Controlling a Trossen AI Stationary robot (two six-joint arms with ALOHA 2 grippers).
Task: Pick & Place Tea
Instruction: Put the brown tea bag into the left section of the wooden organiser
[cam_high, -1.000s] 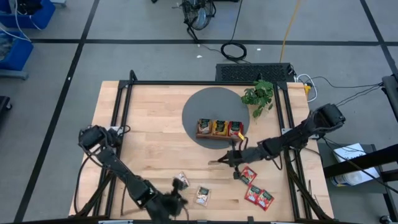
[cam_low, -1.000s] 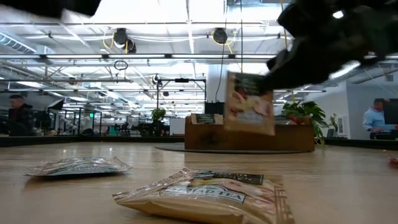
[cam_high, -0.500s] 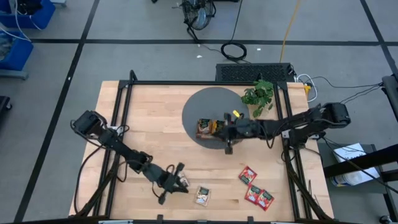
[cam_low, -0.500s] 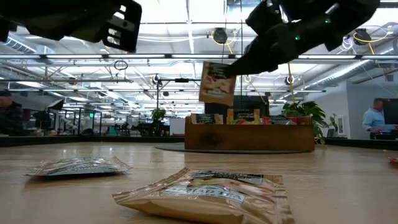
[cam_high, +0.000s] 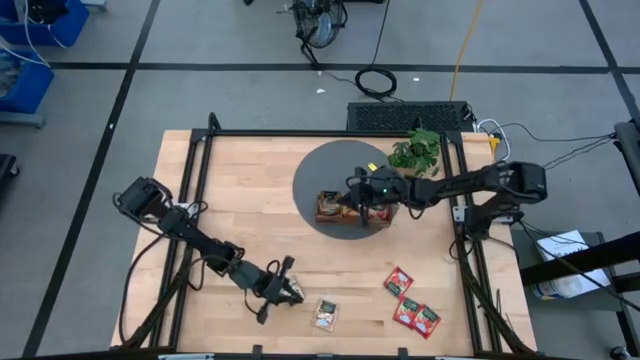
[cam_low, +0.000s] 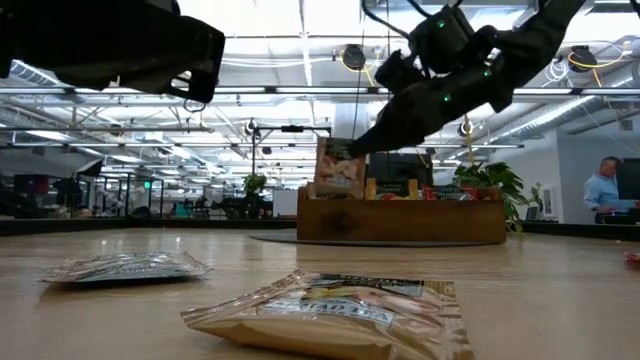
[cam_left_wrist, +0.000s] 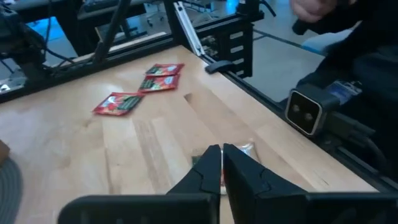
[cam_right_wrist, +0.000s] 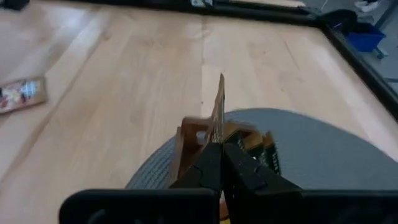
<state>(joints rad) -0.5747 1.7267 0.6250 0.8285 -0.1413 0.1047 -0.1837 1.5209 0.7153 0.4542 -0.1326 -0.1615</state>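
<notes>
Holding a pale sachet (cam_low: 339, 168) clamped over the tray (cam_high: 350, 219) at frame centre, your right gripper (cam_high: 358, 196) should lower squarely into the left compartment before letting go; the left gripper (cam_high: 283, 288), nearly closed and empty, waits lower left.

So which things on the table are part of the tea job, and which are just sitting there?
Job:
- pale sachet pinched in right gripper, over wooden tray
- loose pale sachet
- three red sachets
- left gripper, near the front edge

Bystanders:
- plant
- grey round mat
</notes>
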